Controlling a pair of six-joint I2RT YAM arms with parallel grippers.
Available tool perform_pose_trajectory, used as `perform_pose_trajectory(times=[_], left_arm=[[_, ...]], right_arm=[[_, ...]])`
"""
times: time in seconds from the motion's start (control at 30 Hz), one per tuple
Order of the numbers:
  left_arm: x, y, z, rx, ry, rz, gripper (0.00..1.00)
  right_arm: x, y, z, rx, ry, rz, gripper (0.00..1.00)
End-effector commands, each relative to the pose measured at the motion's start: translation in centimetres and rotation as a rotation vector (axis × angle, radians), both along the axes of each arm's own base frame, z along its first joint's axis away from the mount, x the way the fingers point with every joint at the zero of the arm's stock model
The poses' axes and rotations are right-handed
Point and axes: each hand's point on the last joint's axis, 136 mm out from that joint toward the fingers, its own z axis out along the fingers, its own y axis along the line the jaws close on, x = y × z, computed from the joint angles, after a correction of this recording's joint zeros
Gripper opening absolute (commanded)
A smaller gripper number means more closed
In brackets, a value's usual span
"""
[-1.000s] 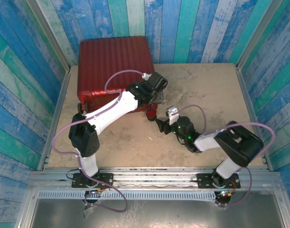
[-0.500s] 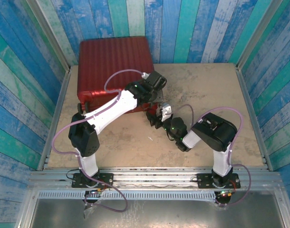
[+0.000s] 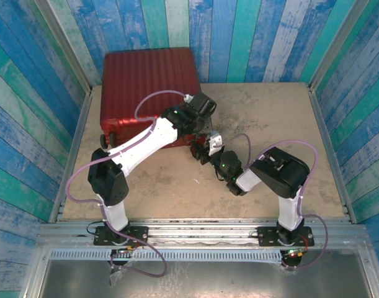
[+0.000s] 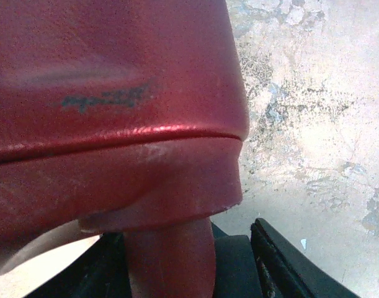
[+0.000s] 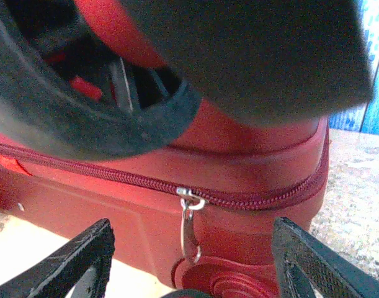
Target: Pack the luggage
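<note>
From above, I see the closed luggage (image 3: 149, 81) at the tabletop's (image 3: 270, 124) far left, with the left pincer (image 3: 197, 128) and right pincer (image 3: 203, 151) at its near right corner. On the left wrist, red shell sits against the pincer, but I cannot tell its grip. On the right wrist, the pincer is released, its fingers (image 5: 71, 261) straddling the zipper pull (image 5: 189, 226).

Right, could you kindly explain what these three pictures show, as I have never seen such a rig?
These are two robot arms bolted to a table, each ending in two-finger jaws. One picture looks down from above and behind them; the other two come from a camera on each wrist. On the table lies the luggage, a closed dark-red suitcase. The left arm has a red part of the case between its jaws; whether they pinch it is unclear. The right arm holds nothing: its jaws stand open either side of the zip pull.
</note>
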Motion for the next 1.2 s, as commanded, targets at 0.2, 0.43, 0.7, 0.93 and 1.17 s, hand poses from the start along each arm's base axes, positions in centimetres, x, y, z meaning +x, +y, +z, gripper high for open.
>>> perform_pose_trajectory(times=[0.2,0.43,0.7,0.93,1.17], left_arm=[[-1.0,0.3,11.2,-0.154,-0.254,-0.091,0.00],[-1.5,0.5,11.6,-0.171,-0.260,-0.096,0.00],[-2.1,0.4,11.4,-0.204,-0.248,-0.110,0.00],[-2.6,0.8,11.4,-0.213,-0.247,-0.108,0.00],[-3.0,1.0,11.5,-0.222,-0.247,-0.107,0.00]], right_arm=[[-0.7,1.9,-0.5,-0.078,0.002,-0.009,0.68],[-0.2,1.0,-0.6,-0.076,0.003,-0.085,0.65],[-0.4,0.9,-0.4,-0.062,-0.011,-0.106,0.59],[-0.4,1.4,-0.6,-0.068,-0.013,-0.094,0.50],[-0.8,1.9,-0.3,-0.082,-0.037,-0.108,0.40]])
